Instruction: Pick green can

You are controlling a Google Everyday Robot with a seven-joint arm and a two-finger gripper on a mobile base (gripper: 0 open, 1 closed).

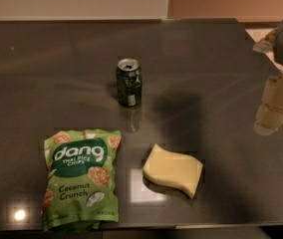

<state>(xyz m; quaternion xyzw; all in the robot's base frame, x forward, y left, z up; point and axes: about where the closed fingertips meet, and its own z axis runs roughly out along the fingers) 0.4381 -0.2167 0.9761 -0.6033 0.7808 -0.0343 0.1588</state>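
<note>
Target is the green can (129, 82), standing upright on the desk (221, 59), roughly midway between the left and right edges and nearer the far edge than the near one, silver top up. Nothing touches it: the chip bag (80, 178) lies toward the near-left corner and the yellow sponge (174, 171) by the near edge, both well apart from it. My gripper (277, 103) hangs by the right edge, well away from the can and holding none of these things; it is fully open. To reach well, I should travel leftward above the desk, come level with the can's middle, straddle it squarely and close gently so it neither tips nor skids.
</note>
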